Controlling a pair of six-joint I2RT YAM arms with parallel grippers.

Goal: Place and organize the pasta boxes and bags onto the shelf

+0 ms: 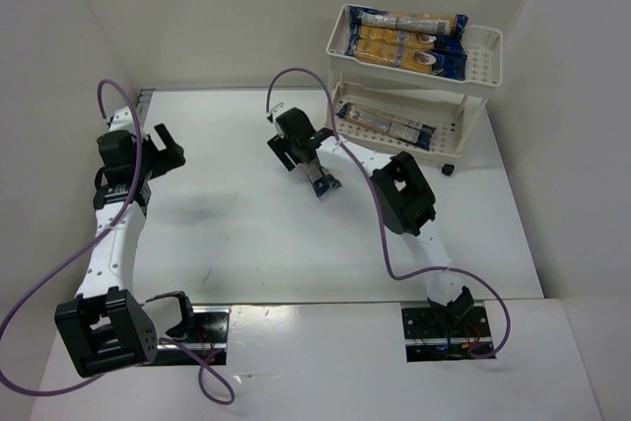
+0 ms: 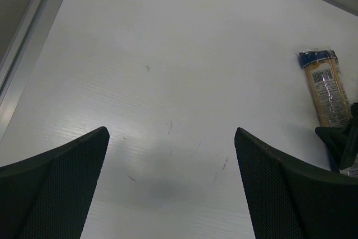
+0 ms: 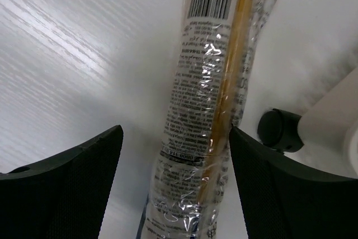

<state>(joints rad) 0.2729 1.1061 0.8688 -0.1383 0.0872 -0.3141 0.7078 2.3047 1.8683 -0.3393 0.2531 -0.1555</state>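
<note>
We saw right hand [image 3: 176, 131] spread astride a pasta bag [image 3: 210, 65], shelf [image 1: 483, 56] at its 2 o'clock | left hand [image 2: 172, 132] spread, empty

Glossy plastic pasta bag [image 3: 207, 110], matt table [image 2: 168, 54]

No word or number can be read for certain. The pasta bag [image 3: 207, 110] on the bench [image 3: 67, 37] carries a barcode [image 3: 211, 3] with a row of digits beside it, too blurred to read, and blocks of fine black print, also illegible. The left wrist view shows that barcode [image 2: 323, 76] too. The bags [image 1: 409, 41] on the shelf [image 1: 490, 58] bear printed emblems too small to read
</note>
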